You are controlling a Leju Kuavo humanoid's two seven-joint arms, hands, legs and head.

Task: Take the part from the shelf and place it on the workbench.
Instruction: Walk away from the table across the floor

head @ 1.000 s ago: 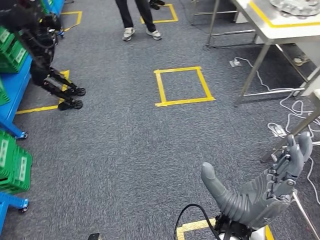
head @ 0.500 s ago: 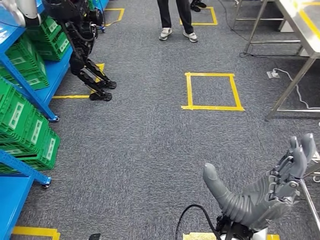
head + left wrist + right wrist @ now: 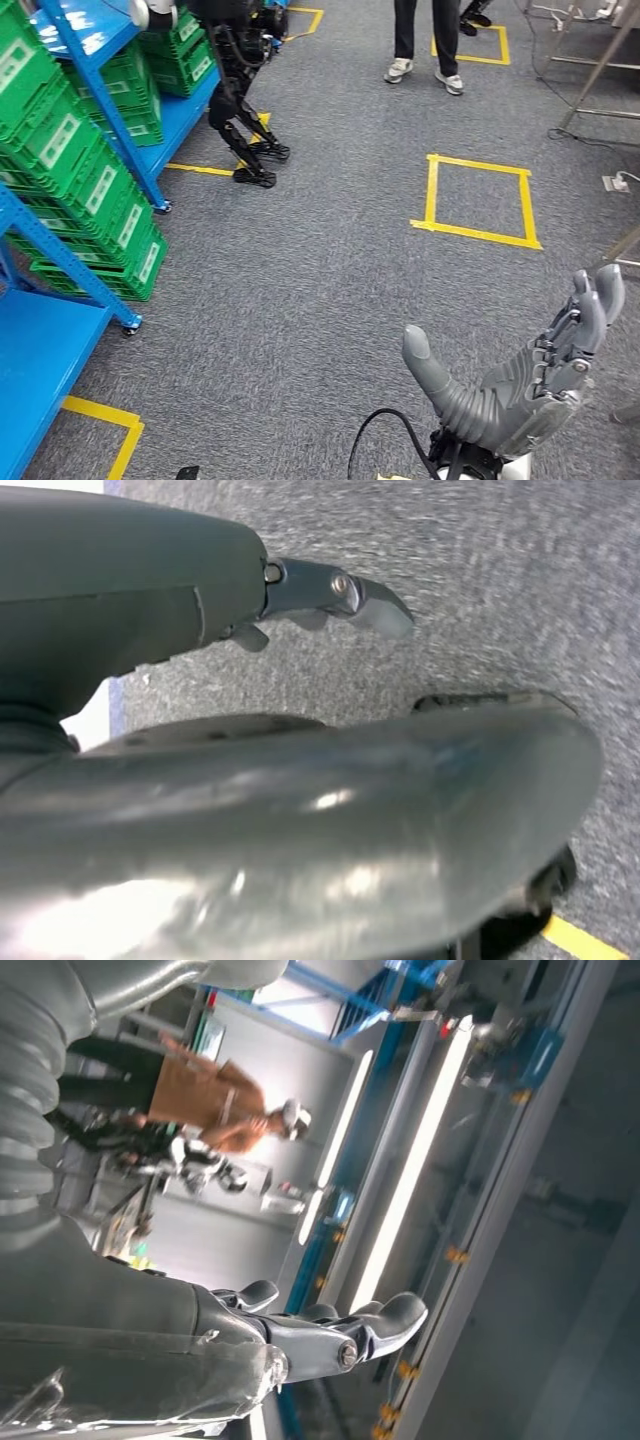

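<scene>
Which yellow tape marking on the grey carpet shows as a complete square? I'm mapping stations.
The yellow taped square right of centre, closed on all sides; the yellow corner by the blue shelf is partial.

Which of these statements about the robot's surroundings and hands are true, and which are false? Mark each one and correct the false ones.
1. The right hand holds a part. False: it holds nothing and its fingers are apart.
2. Green bins sit on the blue shelf at the left of the head view. True.
3. The floor is bare concrete. False: it is grey carpet.
4. A square of yellow tape is marked on the floor. True.
5. A person's legs show at the far side of the head view. True.
6. The yellow tape square has a bin standing in it. False: only carpet shows inside it.
</scene>
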